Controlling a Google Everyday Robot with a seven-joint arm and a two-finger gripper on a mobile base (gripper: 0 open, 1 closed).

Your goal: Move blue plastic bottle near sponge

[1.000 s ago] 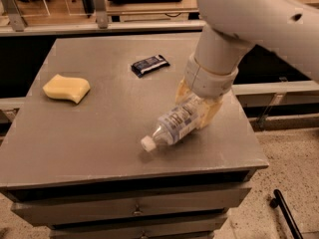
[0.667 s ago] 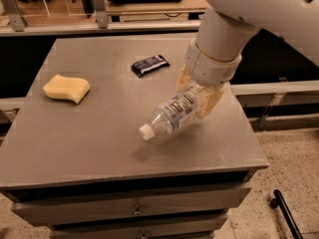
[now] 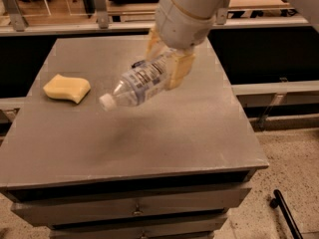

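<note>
The tool (image 3: 167, 63), clamped across the base end of the bottle (image 3: 139, 82), holds it clear of the table (image 3: 199, 133), above its middle. The bottle's long axis tilts down and left, white cap leading, toward the sponge (image 3: 67, 87), which lies flat near the left edge, some way off. The carry likely runs leftward.

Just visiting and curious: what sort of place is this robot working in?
Probably a lab or workshop: grey drawer cabinet, speckled floor, metal rails behind. The pincer, above the cabinet top, holds a plastic water bottle.
</note>
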